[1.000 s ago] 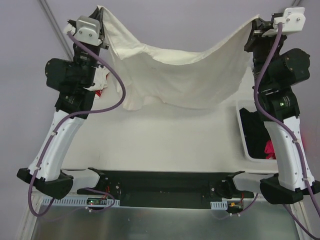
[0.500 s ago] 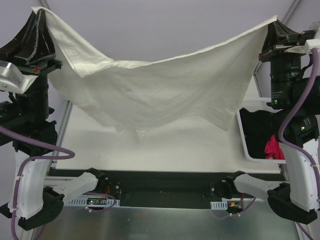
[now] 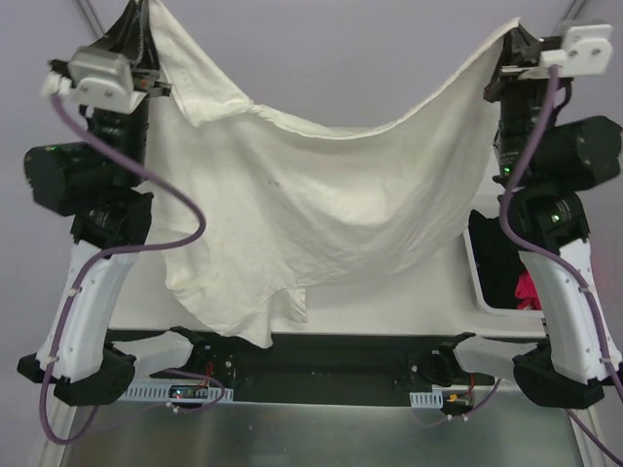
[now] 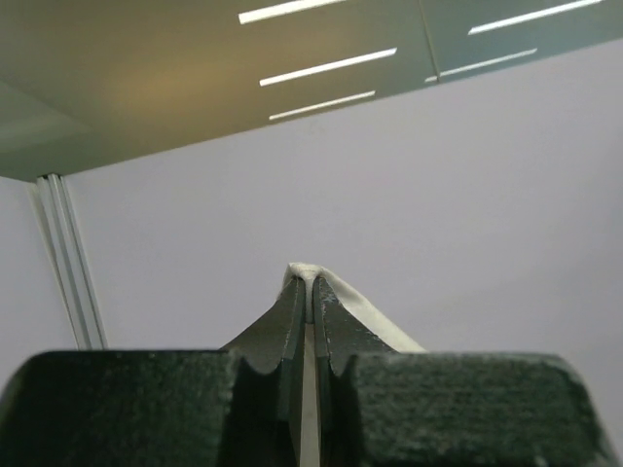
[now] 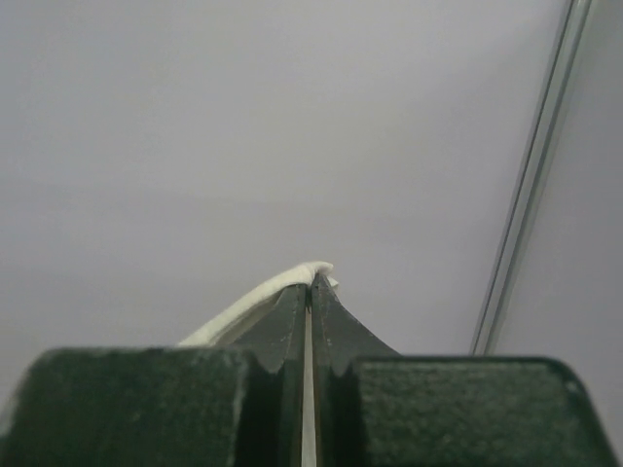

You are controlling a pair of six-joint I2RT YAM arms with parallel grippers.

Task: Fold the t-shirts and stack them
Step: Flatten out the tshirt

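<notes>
**Above the basket [image 3: 471, 272]: cream-white t-shirt [image 3: 321, 195] held up by two corners**

Left of the basket and well above it, the cream-white t-shirt hangs spread like a curtain, its top edge sagging in the middle. The right pincer [image 3: 511, 37], raised almost straight over the basket, is clenched on one upper corner. The left pincer [image 3: 144, 17], on the far side from the basket, is clenched on the other. Each wrist view shows the jaws pressed together, with a thin fold of cloth poking out past the tips. The shirt's lower edge drapes unevenly over the worktop [image 3: 389, 297] to the basket's left, and its longest flap reaches the black rail at the near edge (whether it touches the surface cannot be told). Inside the basket lie a dark cloth [image 3: 496, 253] and a pinkish-red piece [image 3: 527, 289].
</notes>
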